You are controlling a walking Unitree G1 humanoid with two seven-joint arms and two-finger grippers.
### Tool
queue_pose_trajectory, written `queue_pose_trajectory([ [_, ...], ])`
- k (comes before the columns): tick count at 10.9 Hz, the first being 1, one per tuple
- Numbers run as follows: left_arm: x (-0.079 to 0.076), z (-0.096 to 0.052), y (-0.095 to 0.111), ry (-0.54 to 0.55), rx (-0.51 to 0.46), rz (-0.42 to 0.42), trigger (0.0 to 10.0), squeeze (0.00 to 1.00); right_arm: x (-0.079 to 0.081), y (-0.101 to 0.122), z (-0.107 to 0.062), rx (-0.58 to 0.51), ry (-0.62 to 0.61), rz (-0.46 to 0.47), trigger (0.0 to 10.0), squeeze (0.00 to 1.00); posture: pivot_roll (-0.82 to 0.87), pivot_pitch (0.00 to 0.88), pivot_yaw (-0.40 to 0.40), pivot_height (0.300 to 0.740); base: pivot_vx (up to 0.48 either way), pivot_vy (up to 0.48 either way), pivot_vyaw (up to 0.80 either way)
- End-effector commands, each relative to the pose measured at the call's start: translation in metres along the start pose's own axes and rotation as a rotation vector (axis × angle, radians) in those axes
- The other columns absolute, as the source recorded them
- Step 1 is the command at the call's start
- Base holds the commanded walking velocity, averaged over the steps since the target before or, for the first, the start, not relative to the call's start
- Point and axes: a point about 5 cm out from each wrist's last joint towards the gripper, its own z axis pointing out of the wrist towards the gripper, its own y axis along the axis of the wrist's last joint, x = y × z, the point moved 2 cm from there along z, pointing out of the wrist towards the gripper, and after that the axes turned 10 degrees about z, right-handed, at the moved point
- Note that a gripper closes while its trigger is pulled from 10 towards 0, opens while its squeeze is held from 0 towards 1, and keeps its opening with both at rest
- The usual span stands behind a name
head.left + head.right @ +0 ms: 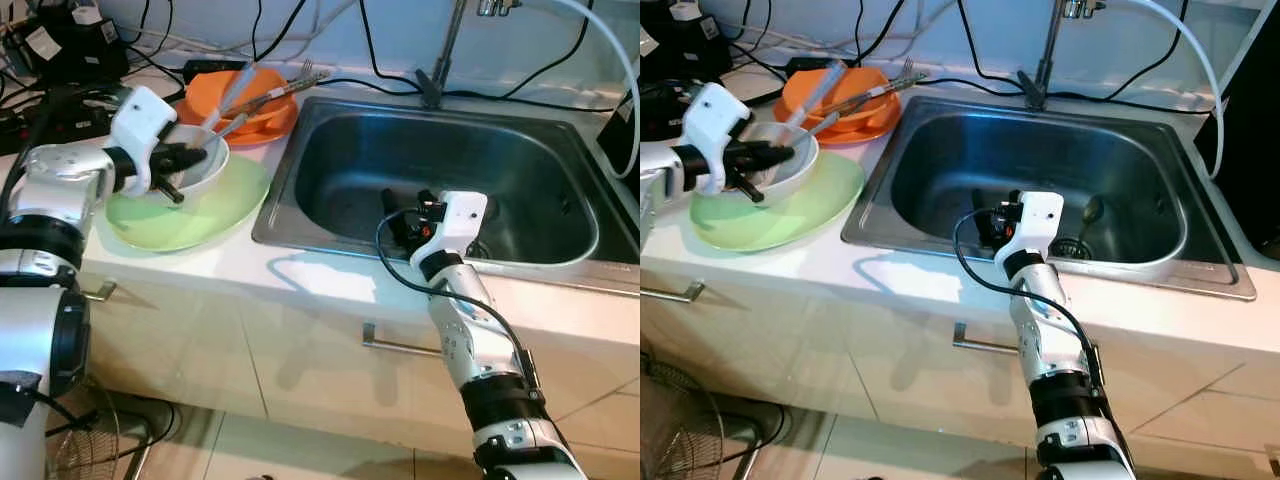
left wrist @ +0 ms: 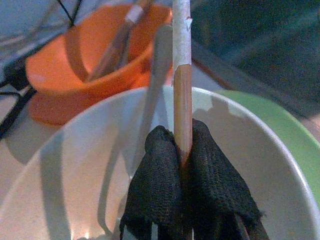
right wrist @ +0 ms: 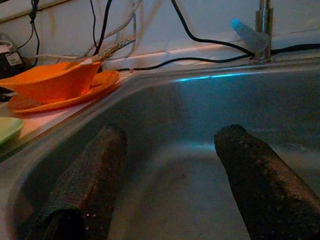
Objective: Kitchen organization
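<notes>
- Left gripper (image 2: pixel 182 150): fingers pinch wooden-handled utensil (image 2: pixel 182 95) over white bowl (image 1: pixel 205 165), prob. to sort it.
- Right gripper (image 3: pixel 170 165): fingers wide, low in sink (image 1: pixel 520 140), 3 o'clock of bowl, ready to grab.

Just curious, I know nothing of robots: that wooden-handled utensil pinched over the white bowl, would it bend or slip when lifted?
Probably stiff: the wooden handle runs straight. It looks thin, so likely light. It may pivot, since the left gripper pinches only one end.
</notes>
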Motion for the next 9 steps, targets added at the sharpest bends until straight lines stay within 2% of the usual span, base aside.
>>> queue_pose_trajectory([
  [1, 0.014, -0.005, 0.022, 0.081, -0.106, 0.034, 10.0, 0.0, -0.009, -0.006, -0.001, 0.032, -0.026, 0.013, 10.0, 0.0, 0.19, 0.052, 0.001, 0.74, 0.0, 0.0, 0.0],
  [2, 0.022, -0.004, 0.052, 0.176, -0.259, 0.04, 10.0, 0.0, -0.008, -0.006, 0.0, 0.027, -0.022, 0.014, 10.0, 0.0, 0.19, 0.047, 0.001, 0.74, 0.0, 0.0, 0.0],
  [3, 0.017, -0.001, 0.076, 0.199, -0.354, 0.099, 10.0, 0.0, -0.008, -0.004, 0.002, 0.023, -0.019, 0.015, 10.0, 0.0, 0.19, 0.04, -0.001, 0.74, 0.0, 0.0, 0.0],
  [4, 0.011, 0.001, 0.088, 0.198, -0.4, 0.21, 10.0, 0.0, -0.008, -0.002, 0.005, 0.016, -0.017, 0.018, 10.0, 0.0, 0.19, 0.034, -0.003, 0.74, 0.0, 0.0, 0.0],
  [6, -0.037, 0.021, 0.119, 0.13, -0.507, 0.344, 10.0, 0.0, -0.006, 0.003, 0.01, -0.003, -0.02, 0.04, 10.0, 0.0, 0.18, 0.029, 0.005, 0.74, 0.0, 0.0, 0.0],
  [7, -0.057, 0.027, 0.126, 0.103, -0.547, 0.322, 10.0, 0.0, -0.005, 0.006, 0.011, -0.01, -0.012, 0.041, 10.0, 0.02, 0.18, 0.029, 0.012, 0.74, 0.0, 0.0, 0.0],
  [8, -0.075, 0.034, 0.127, 0.081, -0.57, 0.263, 10.0, 0.0, -0.005, 0.009, 0.011, -0.023, -0.004, 0.046, 10.0, 1.0, 0.17, 0.027, 0.019, 0.74, 0.0, 0.0, 0.0],
  [9, -0.107, 0.044, 0.121, 0.044, -0.581, 0.184, 10.0, 0.0, -0.011, 0.027, 0.01, -0.079, -0.006, 0.095, 10.0, 1.0, 0.16, 0.021, 0.028, 0.74, 0.0, 0.0, 0.0],
])
